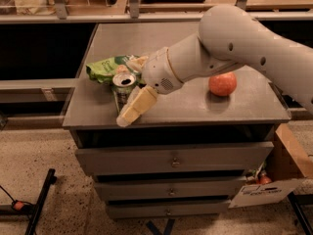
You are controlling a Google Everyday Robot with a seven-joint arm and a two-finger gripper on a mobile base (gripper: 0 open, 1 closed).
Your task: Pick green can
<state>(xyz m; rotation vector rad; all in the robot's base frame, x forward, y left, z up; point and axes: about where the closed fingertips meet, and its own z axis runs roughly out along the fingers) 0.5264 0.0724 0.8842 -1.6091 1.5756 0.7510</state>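
The green can (122, 86) stands upright near the front left of the grey cabinet top (205, 109), its silver top with the open hole showing. My gripper (134, 85) is open and straddles the can. One cream finger (133, 109) lies across the can's front right side, reaching to the cabinet's front edge. The other finger (139, 61) shows behind the can. The can's lower right side is hidden by the near finger. The can rests on the surface.
A flat green snack bag (104, 67) lies just behind and left of the can. A red apple (222, 83) sits to the right. The cabinet has drawers (172, 159) below. A cardboard box (288, 168) stands on the floor at right. A shelf rail (98, 17) runs behind.
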